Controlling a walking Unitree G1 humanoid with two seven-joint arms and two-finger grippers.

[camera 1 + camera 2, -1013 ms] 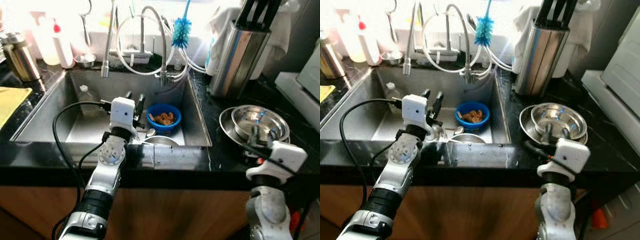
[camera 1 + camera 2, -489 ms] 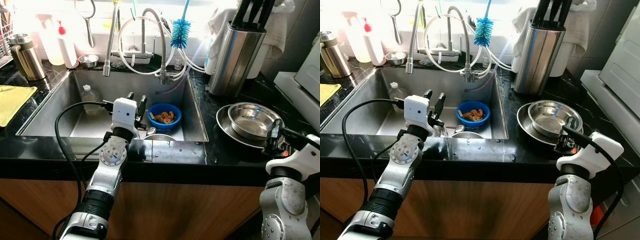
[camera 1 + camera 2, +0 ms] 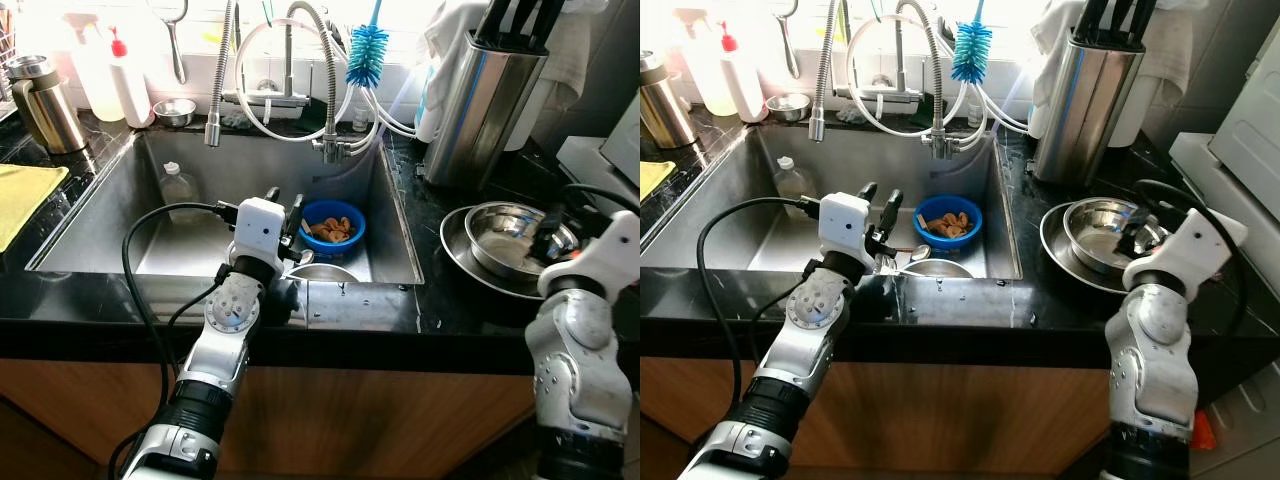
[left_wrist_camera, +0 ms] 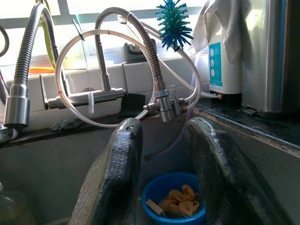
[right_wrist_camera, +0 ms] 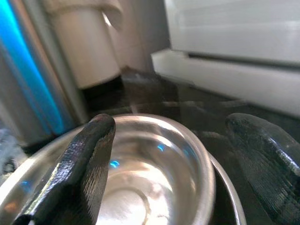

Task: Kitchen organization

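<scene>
A blue bowl [image 3: 333, 222] with orange food scraps sits in the steel sink [image 3: 110, 235], beside a steel bowl [image 3: 322, 273] and a spoon. My left gripper [image 3: 283, 200] hovers open over the sink's front, just short of the blue bowl [image 4: 173, 208], which shows between its fingers [image 4: 119, 164]. On the right counter a steel bowl [image 3: 505, 240] rests in a wider steel dish [image 3: 465, 262]. My right gripper [image 3: 1137, 232] is open at that bowl's near right rim, its fingers [image 5: 89, 159] spread wide over the bowl [image 5: 140, 187], holding nothing.
A plastic bottle [image 3: 177, 187] lies in the sink's left part. Faucet hoses [image 3: 290, 60] and a blue brush [image 3: 370, 45] hang behind. A tall steel utensil holder [image 3: 480, 100] stands right of the sink. A yellow cloth [image 3: 25, 195], a steel jug [image 3: 40, 95] and soap bottles [image 3: 128, 85] sit left.
My right arm has moved level and turned its gripper at the steel bowl's rim. The left gripper has barely moved; the camera shifted slightly.
</scene>
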